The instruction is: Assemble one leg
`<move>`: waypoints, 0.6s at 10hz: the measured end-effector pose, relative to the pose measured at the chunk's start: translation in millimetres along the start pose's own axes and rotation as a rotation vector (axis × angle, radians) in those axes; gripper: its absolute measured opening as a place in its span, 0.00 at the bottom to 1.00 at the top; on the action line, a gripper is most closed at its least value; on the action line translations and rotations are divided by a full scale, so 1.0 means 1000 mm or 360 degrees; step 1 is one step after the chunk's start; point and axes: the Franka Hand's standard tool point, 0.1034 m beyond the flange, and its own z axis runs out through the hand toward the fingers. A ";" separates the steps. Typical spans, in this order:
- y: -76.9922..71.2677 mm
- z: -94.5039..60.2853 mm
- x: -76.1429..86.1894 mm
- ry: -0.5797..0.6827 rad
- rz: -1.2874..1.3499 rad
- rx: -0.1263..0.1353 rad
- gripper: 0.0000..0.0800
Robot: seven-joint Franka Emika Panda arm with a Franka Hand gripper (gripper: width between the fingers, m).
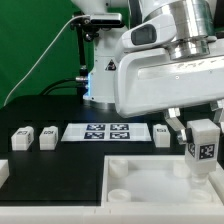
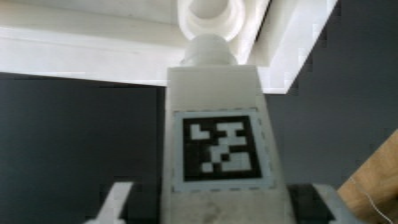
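My gripper (image 1: 201, 138) is shut on a leg (image 1: 202, 143), a small white block with a black-and-white tag, and holds it upright over the right part of the white tray (image 1: 140, 185). In the wrist view the leg (image 2: 221, 130) fills the middle, its tip pointing at a round corner socket (image 2: 224, 17) of the tray (image 2: 89, 45). My fingers (image 2: 121, 200) press both sides of the leg. Whether the tip touches the socket I cannot tell.
Three more legs (image 1: 21, 138) (image 1: 47, 137) (image 1: 162, 133) lie on the black table in a row behind the tray. The marker board (image 1: 98, 132) lies between them. A white part (image 1: 3, 171) is at the exterior view's left edge.
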 end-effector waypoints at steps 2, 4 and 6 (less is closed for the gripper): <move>-0.012 0.011 -0.010 0.0014 -0.0004 0.0003 0.37; -0.010 0.013 -0.011 0.0016 -0.0006 0.0000 0.37; -0.008 0.016 -0.015 0.0005 -0.0001 -0.0003 0.37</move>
